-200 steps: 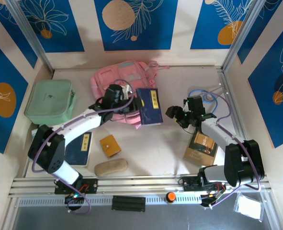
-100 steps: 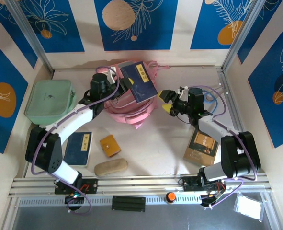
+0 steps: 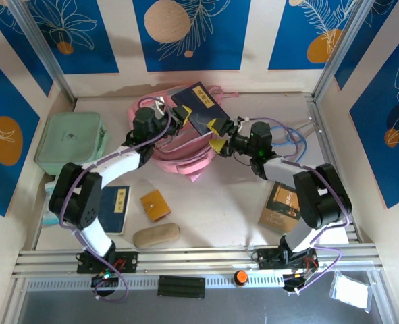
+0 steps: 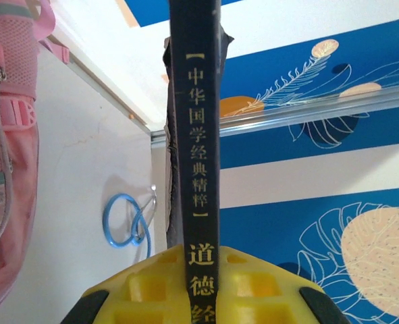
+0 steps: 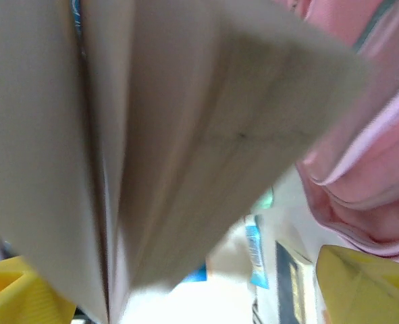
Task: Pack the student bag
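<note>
"Starting at the near edge, what was lying there?"

"A tan pouch [image 3: 156, 235], an orange wallet [image 3: 155, 205], a flat blue book [image 3: 111, 208] and a brown book [image 3: 285, 206] by the right arm's base. They were loose on the table [image 3: 233, 196], apart from the bag. Waiting to be packed, I'd say."

"And the arms?"

"Both reached away from their bases toward the far middle. The left gripper [image 3: 177, 115] was clamped on a dark blue book [image 3: 200, 106], holding it tilted above the student bag [image 3: 179, 152]. Its wrist view had the spine pinched between the yellow fingers [image 4: 145, 290]. The right gripper [image 3: 219, 134] lay almost level, with its jaws spread wide on either side of the book's lower corner. I couldn't tell whether they touched it."

"Why hold it so?"

"My guess is that one arm carried the book while the other was closing in to take it over. The pink bag lay slumped at the far middle, right under the book. A mint green case [image 3: 71, 143] sat well off to its left."
</note>
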{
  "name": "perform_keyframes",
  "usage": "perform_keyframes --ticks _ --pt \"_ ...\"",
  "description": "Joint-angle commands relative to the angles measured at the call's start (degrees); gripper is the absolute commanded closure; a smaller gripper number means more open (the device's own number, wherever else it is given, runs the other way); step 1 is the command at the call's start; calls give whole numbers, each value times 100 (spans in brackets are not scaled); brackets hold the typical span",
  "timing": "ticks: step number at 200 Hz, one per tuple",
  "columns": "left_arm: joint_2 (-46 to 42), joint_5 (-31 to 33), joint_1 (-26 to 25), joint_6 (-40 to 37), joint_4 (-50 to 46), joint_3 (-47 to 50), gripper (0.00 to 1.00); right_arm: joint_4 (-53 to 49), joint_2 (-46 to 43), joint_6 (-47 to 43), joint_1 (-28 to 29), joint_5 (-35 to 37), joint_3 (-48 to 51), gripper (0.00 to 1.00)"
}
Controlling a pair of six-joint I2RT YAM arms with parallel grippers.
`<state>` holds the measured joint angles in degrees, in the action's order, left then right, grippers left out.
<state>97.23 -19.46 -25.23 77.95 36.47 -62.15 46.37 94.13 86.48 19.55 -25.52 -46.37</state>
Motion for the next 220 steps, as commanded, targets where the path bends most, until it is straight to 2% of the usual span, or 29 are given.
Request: perform_keyframes --ticks 1,16,50,80,98,119,136,145,174,188,220 --pt "30 -43 47 437 695 11 100 932 263 452 36 68 -292 15" --pt "42 -31 47 536 679 26 100 1241 455 598 31 155 -413 20" --pt "-20 38 54 506 467 28 100 1436 623 678 40 317 -579 42" --pt "-65 85 54 406 126 46 100 1235 502 671 -55 415 -484 58" --pt "-136 166 65 267 -94 98 100 878 323 477 -96 394 -442 74" --pt "-223 232 71 -54 -404 116 83 123 23 34 -123 367 -430 90" --pt "-364 254 71 -710 -958 45 66 -465 -272 -378 -168 398 -366 95" --pt "-477 325 69 -1140 -1586 -45 58 -785 -439 -623 -211 405 -333 97" --pt "-793 811 45 -2755 -3322 -240 40 -1647 -1047 -1275 -465 521 -62 98" --pt "-870 1041 28 -3497 -3965 -323 36 -2142 -1348 -1604 -640 539 15 97" --pt "-946 1612 -125 -5057 -4897 -537 35 -3366 -1973 -2486 -936 774 95 97"
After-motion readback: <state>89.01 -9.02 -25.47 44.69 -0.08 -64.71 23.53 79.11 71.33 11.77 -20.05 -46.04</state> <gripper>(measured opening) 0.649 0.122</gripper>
